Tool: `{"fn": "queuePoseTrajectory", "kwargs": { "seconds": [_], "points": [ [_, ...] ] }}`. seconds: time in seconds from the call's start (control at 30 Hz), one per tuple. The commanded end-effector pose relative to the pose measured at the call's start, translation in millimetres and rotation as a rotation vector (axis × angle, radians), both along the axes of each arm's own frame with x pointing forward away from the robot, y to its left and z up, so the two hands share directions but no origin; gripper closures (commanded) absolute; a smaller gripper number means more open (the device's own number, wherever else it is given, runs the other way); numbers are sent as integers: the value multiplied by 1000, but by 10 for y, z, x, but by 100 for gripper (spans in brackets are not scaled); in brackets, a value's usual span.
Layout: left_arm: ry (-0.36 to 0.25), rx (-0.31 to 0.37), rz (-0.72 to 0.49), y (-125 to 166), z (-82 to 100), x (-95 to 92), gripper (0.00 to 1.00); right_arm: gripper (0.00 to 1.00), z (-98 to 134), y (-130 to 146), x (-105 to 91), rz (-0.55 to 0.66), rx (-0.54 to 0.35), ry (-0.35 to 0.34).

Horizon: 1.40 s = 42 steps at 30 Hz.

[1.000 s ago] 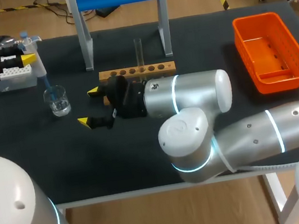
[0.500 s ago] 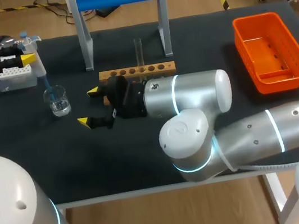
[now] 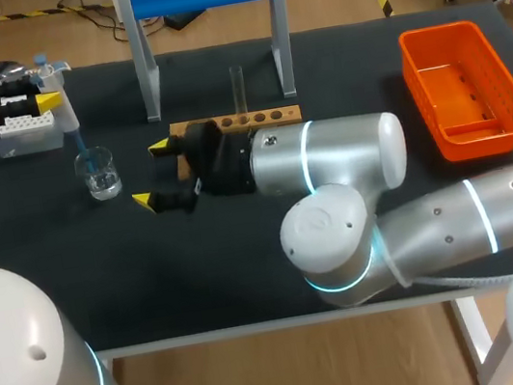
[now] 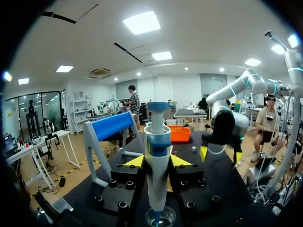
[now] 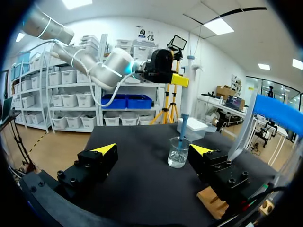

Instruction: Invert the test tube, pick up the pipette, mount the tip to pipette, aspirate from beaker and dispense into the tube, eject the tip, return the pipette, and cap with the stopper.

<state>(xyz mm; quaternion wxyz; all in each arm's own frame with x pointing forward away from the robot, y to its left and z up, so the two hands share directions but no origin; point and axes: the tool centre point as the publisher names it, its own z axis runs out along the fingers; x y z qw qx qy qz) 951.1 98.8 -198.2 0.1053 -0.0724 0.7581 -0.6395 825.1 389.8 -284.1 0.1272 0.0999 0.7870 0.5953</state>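
We take the beaker [image 3: 97,172] as our reference. The left arm enters from the table's far left corner behind the beaker, its wrist held level above the table. The left gripper [image 3: 39,100] is closed on the pipette [image 3: 63,98], a finger pressing each side of the barrel, as the left wrist view confirms [image 4: 157,161]. The pipette hangs upright above the beaker, its blue tip entering the beaker's mouth [image 5: 178,153]; we cannot tell whether the tip meets the liquid. The right arm crosses from the right side past the middle, its forearm lying level and its wrist aimed at the beaker. The right gripper [image 3: 151,175] stands just to the right of the beaker with its fingers spread wide, holding nothing. In the right wrist view the beaker lies ahead of these open fingers [image 5: 153,149]. To the right of the beaker, behind the right wrist, the test tube [image 3: 238,88] stands upright in the wooden rack [image 3: 269,115]. The white tip box [image 3: 21,138] sits just behind the beaker, and the orange bin [image 3: 463,91] lies well apart to its right.
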Motion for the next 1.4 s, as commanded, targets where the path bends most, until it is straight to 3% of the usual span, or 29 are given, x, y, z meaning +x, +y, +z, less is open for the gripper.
{"fn": "queuePoseTrajectory", "kwargs": {
  "seconds": [0.03,0.1,0.43,0.53,0.9,1.2,1.4],
  "points": [
    [-1,1,0,0,2,0,100,0,262,-174,-7,24,-45,14],
    [-1,1,0,0,2,0,100,0,361,-203,-9,36,-43,39],
    [-1,1,0,0,2,0,100,0,844,-341,58,45,-42,5],
    [-1,1,0,0,2,0,100,0,1002,-371,87,67,-40,24],
    [-1,1,0,0,2,0,100,0,1478,-418,234,150,-72,-21],
    [-1,1,0,0,2,0,100,0,1788,-394,376,332,-85,-90],
    [-1,1,0,0,2,0,100,0,1825,-278,495,455,-106,-97]
  ]
}}
